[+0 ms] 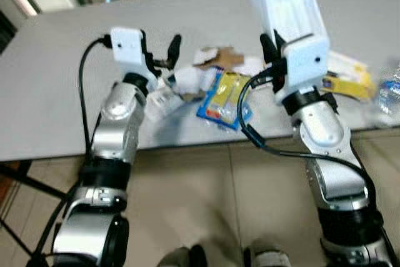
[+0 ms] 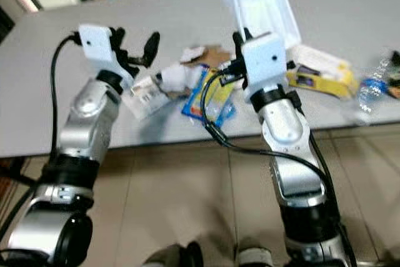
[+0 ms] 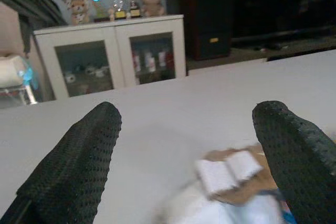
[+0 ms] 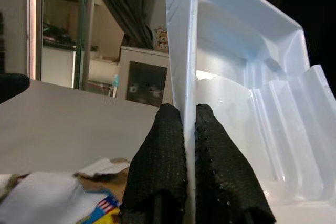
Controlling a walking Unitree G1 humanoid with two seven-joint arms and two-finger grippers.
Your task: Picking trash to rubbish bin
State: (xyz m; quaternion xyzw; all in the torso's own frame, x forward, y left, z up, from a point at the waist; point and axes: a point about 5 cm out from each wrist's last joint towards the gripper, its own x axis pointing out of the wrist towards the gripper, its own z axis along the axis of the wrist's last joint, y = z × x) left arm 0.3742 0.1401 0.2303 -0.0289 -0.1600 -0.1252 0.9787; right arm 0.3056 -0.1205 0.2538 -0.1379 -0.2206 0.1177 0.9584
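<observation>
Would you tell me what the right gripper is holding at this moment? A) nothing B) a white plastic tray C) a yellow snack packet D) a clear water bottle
B: the right gripper has its fingers pinched shut on the wall of the white plastic tray, holding it upright above the table.

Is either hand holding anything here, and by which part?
The right hand pinches the white plastic tray by its thin side edge, holding it upright above the table. The left hand is open and holds nothing.

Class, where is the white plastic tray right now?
The white plastic tray is held upright above the grey table, its edge pinched in the right gripper, on the robot's right beside the yellow packet.
</observation>
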